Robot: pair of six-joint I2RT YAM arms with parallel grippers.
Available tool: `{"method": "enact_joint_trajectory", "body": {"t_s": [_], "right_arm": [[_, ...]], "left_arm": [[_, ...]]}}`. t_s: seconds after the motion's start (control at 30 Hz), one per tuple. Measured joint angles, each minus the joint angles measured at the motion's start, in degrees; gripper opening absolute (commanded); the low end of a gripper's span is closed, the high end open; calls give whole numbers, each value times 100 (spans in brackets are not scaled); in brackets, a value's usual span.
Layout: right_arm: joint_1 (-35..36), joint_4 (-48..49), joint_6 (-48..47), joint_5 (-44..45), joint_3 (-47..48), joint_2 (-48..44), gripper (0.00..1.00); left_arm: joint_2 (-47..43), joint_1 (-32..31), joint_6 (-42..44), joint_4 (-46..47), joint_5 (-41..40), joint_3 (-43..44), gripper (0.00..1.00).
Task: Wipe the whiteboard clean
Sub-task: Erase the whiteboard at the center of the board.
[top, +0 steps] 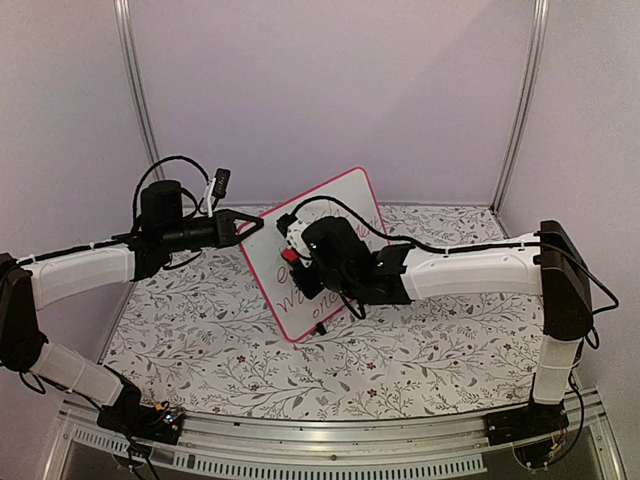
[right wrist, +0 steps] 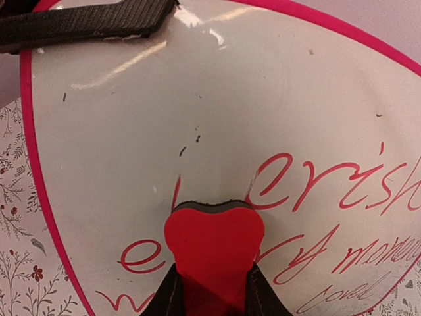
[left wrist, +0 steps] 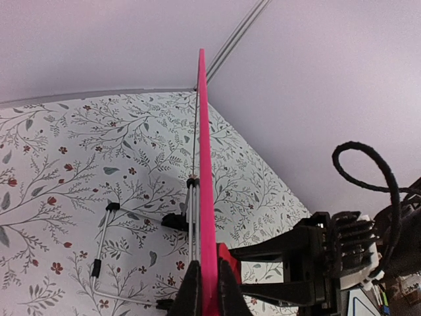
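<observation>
Pressing the red eraser (right wrist: 214, 240), pinched in your right gripper's (top: 295, 255) jaws, too hard against the whiteboard (top: 345, 195), which stands tilted over the counter (top: 200, 345) with only the left gripper's (top: 250, 226) jaws clamping its pink frame edge, could twist the board out of that grip.

Red cursive handwriting on the whiteboard (right wrist: 131, 131): "erish" is read in the upper line and "momen" in the lower; the remaining words cannot be made out.
</observation>
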Motion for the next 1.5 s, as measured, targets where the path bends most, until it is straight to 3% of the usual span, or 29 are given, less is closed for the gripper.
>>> {"method": "enact_joint_trajectory", "body": {"t_s": [0.63,1.17,1.5], "right_arm": [[4,-63,-31,-2,-35,-28,26],[2,-232,-409,120,1067,238,26],[11,-31,-247,55,457,133,26]], "left_arm": [[0,0,2,2,7,0,0],[0,-4,4,15,33,0,0],[0,-2,2,0,0,0,0]]}}
